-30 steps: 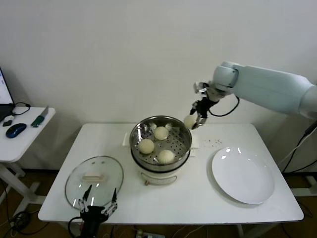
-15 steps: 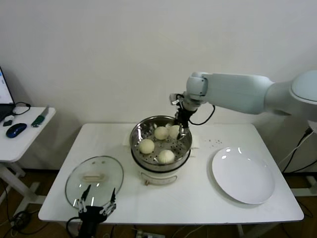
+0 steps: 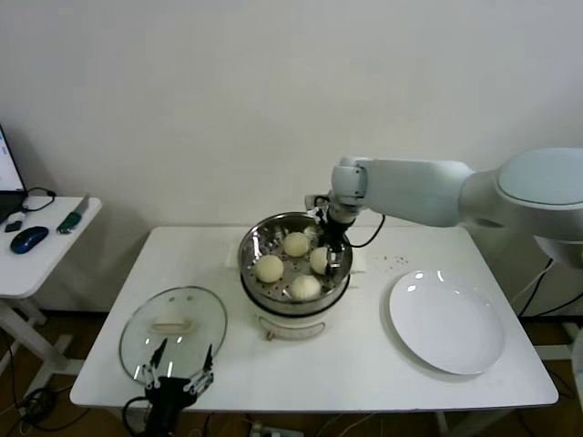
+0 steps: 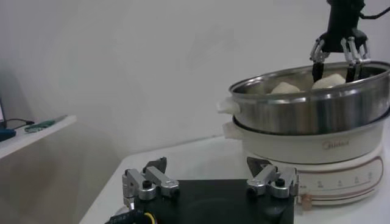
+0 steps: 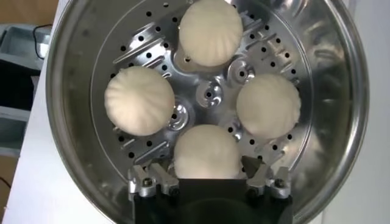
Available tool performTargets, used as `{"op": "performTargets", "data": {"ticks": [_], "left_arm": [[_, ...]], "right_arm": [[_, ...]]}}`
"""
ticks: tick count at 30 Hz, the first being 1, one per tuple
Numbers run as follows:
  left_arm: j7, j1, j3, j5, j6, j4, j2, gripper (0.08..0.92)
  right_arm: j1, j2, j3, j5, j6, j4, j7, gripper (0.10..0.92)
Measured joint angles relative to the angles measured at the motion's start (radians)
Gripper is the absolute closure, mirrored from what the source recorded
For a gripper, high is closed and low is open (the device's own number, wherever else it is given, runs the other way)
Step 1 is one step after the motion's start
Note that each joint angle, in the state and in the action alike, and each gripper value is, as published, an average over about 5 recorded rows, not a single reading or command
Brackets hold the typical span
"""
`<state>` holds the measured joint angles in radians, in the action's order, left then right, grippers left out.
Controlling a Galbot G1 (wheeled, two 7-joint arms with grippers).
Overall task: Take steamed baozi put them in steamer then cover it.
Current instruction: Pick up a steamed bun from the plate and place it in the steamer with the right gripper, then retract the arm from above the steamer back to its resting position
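Observation:
Several cream-white baozi lie in the shiny steamer on its white pot base. My right gripper reaches down into the basket at its right side and stands open. The nearest baozi rests on the perforated floor between its fingers, which stand just off its sides. Other baozi lie around the centre. The glass cover with its cream handle lies flat on the table, front left. My left gripper hangs open over the cover's near edge, holding nothing.
A flat white plate sits on the table at the right. A side table at the far left carries a mouse and small tools. The left wrist view shows the steamer with my right gripper over it.
My right arm has swung left and down from beside the steamer into the basket with a baozi. Its fingers have spread, and the baozi now rests on the steamer floor. The left arm has not moved.

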<state>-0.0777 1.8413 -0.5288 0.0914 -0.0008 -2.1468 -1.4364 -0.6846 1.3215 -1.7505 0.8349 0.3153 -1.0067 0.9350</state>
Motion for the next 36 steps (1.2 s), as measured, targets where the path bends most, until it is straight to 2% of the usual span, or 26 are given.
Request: {"op": "performTargets", "data": {"ticks": [11,20,28,36], "left_arm": [[-0.001,-0.007,-0.002,-0.001,0.000,-0.002,0.001,0.177],[-0.001,-0.017,-0.005,0.006,0.002,-0.004,0.003,0.177],[-0.003,-0.038,-0.021,0.002,-0.002,-0.001,0.004,0.177],[0.001,-0.066,-0.041,0.038,-0.008,0.014,0.011,0.177]], "right_arm": [[-0.033,-0.027,0.031,0.015,0.001,-0.017,0.015,0.202],[-0.091,-0.134,0.080,0.021,-0.040,-0.074,0.021,0.203],[-0.065,-0.334,0.174,0.062,-0.128,-0.171,-0.143,0.203],[0.117,-0.556,0.377,0.083,-0.230,-0.284,-0.355,0.203]]}}
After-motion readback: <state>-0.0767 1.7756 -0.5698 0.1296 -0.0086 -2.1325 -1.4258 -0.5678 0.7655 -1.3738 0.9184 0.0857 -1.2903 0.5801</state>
